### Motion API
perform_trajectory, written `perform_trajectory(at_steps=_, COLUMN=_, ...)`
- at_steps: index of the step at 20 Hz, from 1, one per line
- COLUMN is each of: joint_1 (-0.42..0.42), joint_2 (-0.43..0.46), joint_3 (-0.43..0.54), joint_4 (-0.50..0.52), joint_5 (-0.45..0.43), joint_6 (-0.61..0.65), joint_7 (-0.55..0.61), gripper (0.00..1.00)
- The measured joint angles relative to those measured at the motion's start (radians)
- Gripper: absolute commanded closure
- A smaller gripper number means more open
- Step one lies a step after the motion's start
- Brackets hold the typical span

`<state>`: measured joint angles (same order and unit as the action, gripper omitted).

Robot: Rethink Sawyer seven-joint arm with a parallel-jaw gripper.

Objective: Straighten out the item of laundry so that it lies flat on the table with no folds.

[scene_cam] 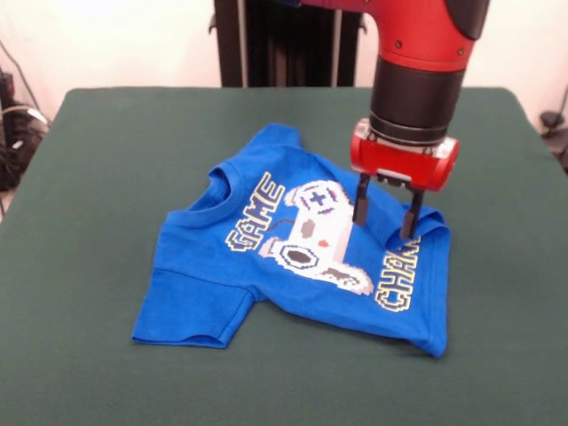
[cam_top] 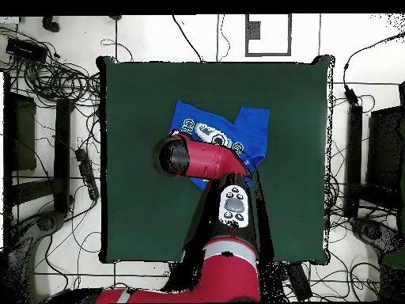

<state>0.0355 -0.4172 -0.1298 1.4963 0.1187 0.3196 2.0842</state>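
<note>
The bright blue T-shirt (scene_cam: 293, 266) lies print side up near the middle of the green table (scene_cam: 98, 195). "GAME" and the letters "CHA" show beside the controller print. Its right side is folded and bunched up, cutting off the lettering. My gripper (scene_cam: 383, 229) hangs from the red and black arm over that right part. Its two black fingers (scene_cam: 360, 202) are apart, with the tips at or just above the cloth and nothing held between them. In the overhead view the arm (cam_top: 198, 158) covers the gripper and part of the shirt (cam_top: 245, 127).
The green table (cam_top: 142, 206) extends well beyond the shirt on all sides. Cables and black stands (cam_top: 55, 79) lie on the floor around the table. The robot's pedestal (scene_cam: 284, 40) stands behind the far edge.
</note>
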Motion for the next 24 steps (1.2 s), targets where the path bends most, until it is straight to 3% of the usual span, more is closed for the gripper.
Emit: perform_trajectory(at_steps=24, joint_1=-0.002, joint_2=0.092, joint_3=0.003, joint_4=0.003, joint_5=0.024, joint_6=-0.065, joint_7=0.000, gripper=0.00)
